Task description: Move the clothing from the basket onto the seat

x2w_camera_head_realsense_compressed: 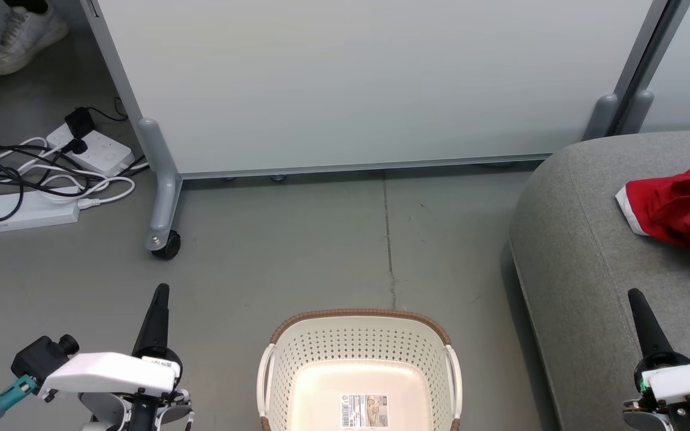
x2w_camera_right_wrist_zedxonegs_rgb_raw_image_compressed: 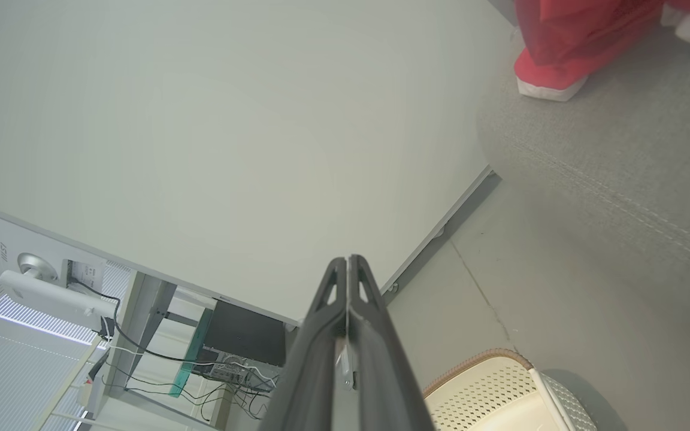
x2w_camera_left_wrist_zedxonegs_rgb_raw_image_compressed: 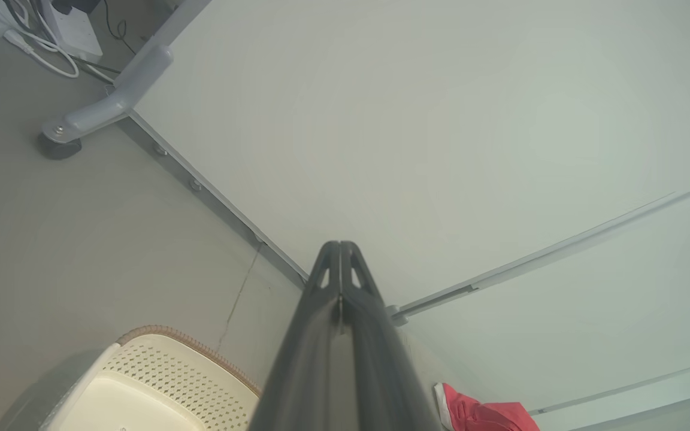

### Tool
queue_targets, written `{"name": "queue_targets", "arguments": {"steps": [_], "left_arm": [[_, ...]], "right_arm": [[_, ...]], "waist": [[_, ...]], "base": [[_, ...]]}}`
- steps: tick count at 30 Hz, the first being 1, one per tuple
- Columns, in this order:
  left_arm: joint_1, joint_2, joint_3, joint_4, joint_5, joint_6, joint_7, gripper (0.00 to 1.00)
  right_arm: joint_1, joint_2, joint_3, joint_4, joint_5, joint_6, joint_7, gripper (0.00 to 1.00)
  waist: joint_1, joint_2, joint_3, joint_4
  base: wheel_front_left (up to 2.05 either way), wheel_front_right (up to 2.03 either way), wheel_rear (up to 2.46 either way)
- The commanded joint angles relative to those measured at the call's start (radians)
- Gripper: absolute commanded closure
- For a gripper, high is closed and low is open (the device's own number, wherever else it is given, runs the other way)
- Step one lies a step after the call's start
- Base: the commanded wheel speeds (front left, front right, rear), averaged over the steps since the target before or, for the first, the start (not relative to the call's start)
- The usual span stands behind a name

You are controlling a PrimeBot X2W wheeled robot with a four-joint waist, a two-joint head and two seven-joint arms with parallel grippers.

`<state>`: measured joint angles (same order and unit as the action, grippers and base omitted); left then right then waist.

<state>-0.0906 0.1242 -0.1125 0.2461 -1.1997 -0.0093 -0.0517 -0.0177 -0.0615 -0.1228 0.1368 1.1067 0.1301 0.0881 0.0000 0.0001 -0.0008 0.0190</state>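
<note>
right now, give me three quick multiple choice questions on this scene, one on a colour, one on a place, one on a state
1. The rim of the basket is: A brown, B blue, C black.
2. The red clothing lies: A in the basket, B on the grey seat, C in a pincer.
3. The left pincer and the right pincer are: A both open, B both shut and empty, C one open.

1 A: the head view shows a brown woven rim.
2 B: the clothing rests on top of the seat.
3 B: each wrist view shows the tips closed together with nothing between them.
</note>
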Motion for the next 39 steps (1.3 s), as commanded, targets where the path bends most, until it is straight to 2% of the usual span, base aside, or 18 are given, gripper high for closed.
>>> {"name": "queue_targets", "arguments": {"steps": [1, 39], "left_arm": [[-0.030, 0.004, 0.012, -0.002, -0.022, -0.012, 0.009, 1.00], [-0.084, -0.049, 0.092, 0.053, -0.289, -0.089, 0.080, 1.00]], "right_arm": [[-0.026, -0.008, -0.008, -0.004, 0.026, 0.001, 0.004, 1.00], [-0.080, -0.001, -0.061, 0.083, 0.346, 0.001, 0.048, 1.00]], "waist": [[0.0000, -0.0001, 0.000, 0.000], [0.0000, -0.0001, 0.006, -0.012]], "base": [[0.00, 0.00, 0.00], [0.00, 0.00, 0.00]]}}
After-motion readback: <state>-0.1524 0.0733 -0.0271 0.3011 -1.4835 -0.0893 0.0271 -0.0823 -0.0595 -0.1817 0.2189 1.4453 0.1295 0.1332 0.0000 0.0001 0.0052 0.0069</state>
